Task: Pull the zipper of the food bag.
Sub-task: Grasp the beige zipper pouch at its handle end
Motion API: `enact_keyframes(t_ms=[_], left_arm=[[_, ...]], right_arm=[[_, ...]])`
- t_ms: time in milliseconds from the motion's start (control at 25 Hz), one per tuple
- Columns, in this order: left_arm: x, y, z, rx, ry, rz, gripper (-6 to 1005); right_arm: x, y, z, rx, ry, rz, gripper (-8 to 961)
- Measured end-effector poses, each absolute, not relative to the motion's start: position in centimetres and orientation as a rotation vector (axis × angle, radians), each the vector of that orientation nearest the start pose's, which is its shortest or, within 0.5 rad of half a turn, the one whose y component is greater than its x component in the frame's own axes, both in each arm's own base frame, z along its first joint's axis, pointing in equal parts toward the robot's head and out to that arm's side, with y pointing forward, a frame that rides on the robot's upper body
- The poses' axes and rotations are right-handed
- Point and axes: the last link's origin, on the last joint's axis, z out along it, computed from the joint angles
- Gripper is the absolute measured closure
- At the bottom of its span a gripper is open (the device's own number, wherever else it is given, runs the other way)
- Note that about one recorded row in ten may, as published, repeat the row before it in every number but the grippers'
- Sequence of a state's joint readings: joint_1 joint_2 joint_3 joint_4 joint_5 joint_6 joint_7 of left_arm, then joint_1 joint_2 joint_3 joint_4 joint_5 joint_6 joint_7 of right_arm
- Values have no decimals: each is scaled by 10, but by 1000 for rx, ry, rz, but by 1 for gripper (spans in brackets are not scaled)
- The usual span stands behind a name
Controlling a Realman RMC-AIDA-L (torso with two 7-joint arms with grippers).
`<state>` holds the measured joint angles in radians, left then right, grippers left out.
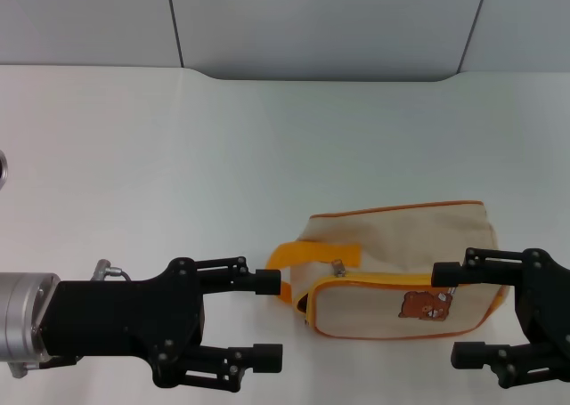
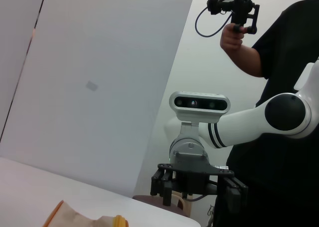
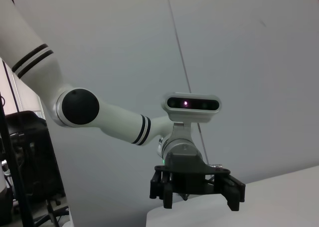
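While the bag [image 1: 401, 276] lies between them, the left gripper [image 1: 267, 320] gapes beside its strap [image 1: 312, 255] and the right gripper [image 1: 456, 314] gapes at its far end.

A plain white table [image 1: 267, 129] is taking up most of the head view, and grey wall panels [image 1: 321, 22] are running along behind its far edge. On the left edge of that view, a small round silvery thing [image 1: 3, 167] is poking in, too cut off to identify. In the left wrist view, a person in a black shirt [image 2: 279, 62] is standing in the background, holding up a black handheld camera rig [image 2: 237, 7] with a cable looping off it.
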<state>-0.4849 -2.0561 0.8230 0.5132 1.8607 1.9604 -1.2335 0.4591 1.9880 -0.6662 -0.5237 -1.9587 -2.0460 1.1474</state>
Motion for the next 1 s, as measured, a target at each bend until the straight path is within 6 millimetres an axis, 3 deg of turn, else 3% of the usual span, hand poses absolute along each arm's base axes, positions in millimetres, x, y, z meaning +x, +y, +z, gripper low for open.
enact_keyframes(t_ms=[760,1000], left_arm=[[-239,260,-8,-3028,-445,-1172,223],[-246,266,-18,-2989,-475,-1078,233]], right_arm=[[264,257,30,-2960,338,1129,157],[265,255,30,-2957,348,1128,156]])
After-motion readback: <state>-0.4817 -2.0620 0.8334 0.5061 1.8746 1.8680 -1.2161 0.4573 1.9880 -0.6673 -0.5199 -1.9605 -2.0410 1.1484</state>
